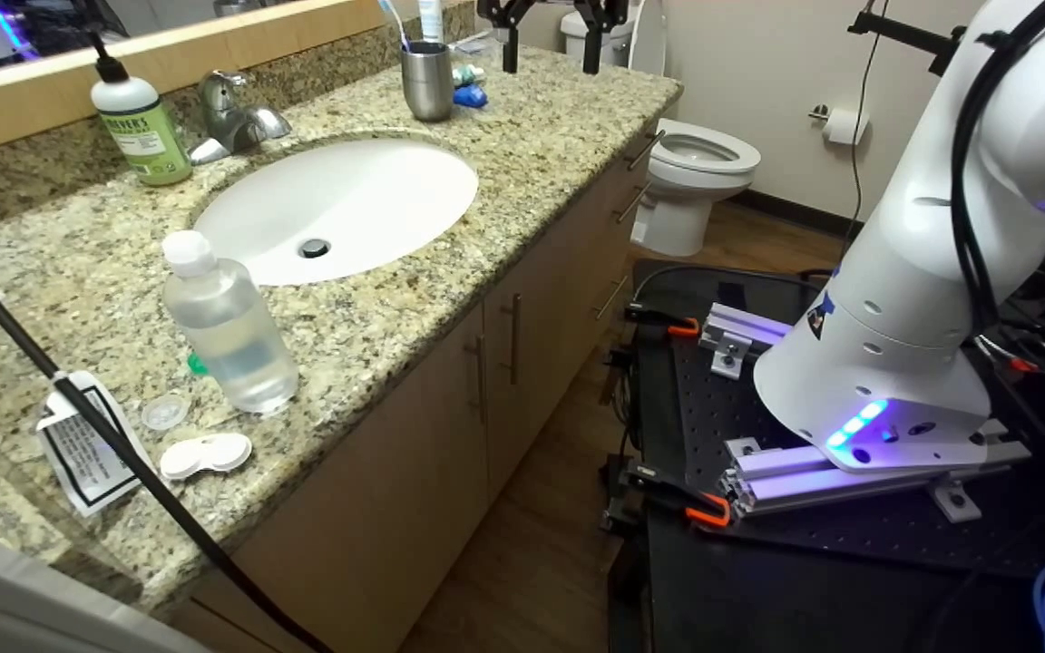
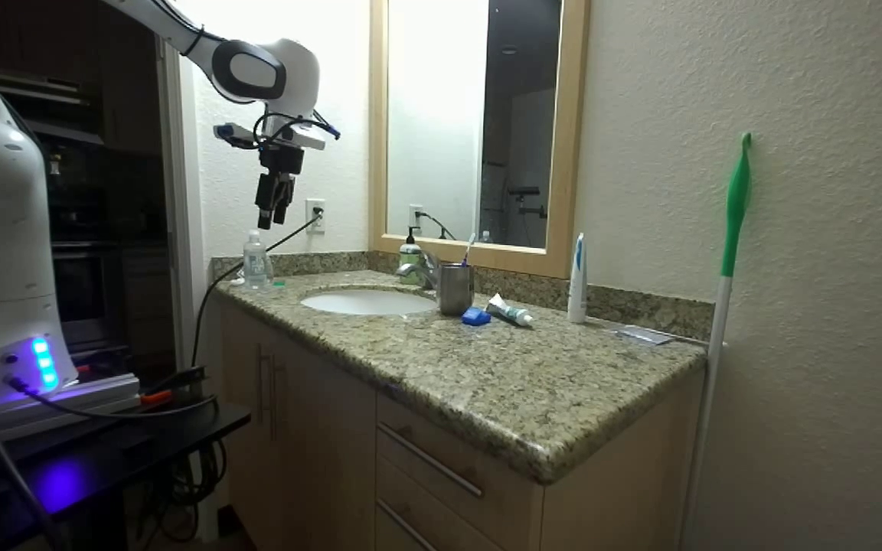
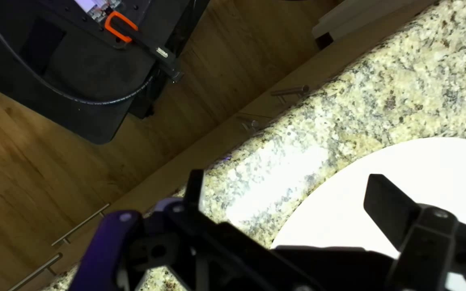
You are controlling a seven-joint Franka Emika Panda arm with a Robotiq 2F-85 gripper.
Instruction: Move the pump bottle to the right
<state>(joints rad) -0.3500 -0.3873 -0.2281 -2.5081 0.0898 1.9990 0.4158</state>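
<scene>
One pump bottle (image 1: 143,134), probably slick, stiff and fairly weighty — we'd clasp it round the middle, not the top — our pincer (image 1: 551,69) hangs spread, holding nothing.

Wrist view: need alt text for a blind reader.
Open, empty gripper above a speckled counter and white sink. Past the counter's edge lies wood-look floor, with a black platform and orange-and-black clamp at upper left.

"MEYER'S" can be read on the pump bottle (image 1: 143,136) in an exterior view; the smaller lines below and the print on the white packet (image 1: 80,452) cannot be made out.
</scene>
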